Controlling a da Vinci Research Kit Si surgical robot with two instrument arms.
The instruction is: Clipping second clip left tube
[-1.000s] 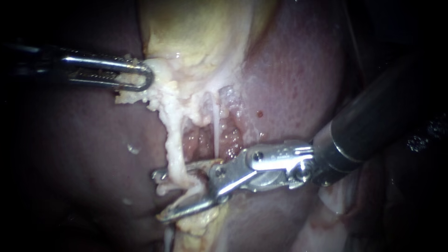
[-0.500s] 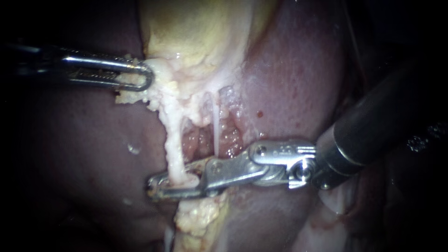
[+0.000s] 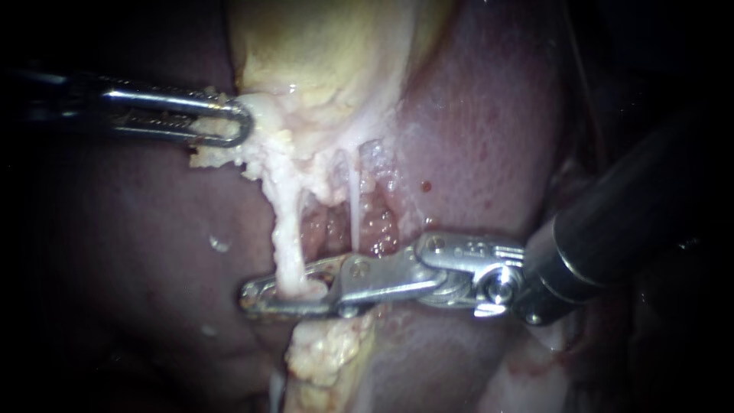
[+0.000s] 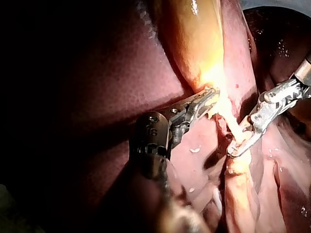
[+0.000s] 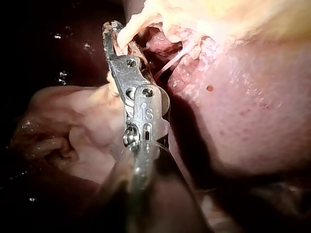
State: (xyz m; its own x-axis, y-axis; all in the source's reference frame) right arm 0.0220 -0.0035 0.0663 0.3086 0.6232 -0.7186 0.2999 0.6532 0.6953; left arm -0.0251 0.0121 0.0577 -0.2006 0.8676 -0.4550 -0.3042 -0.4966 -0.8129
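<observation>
The right instrument (image 3: 256,294) has its claw closed narrow across the left tube (image 3: 284,241). This pale cord runs from the claw away toward the gallbladder (image 3: 321,53) and passes between both halves near the claw's tip. A lump of fatty tissue (image 3: 325,356) lies just below the claw. The left instrument (image 3: 238,128) has its claw clamped on pale tissue at the gallbladder's neck, and seems to hold the tube taut. Whether a clip sits inside the right claw cannot be told. The risk, as I judge it, is that a tug from either instrument while the claw is clamped could tear the tube. A bite so near the tip could also leave it only partly closed. A thin pale strand (image 3: 354,206) just beside the claw's hinge could get caught too. No container shows.
</observation>
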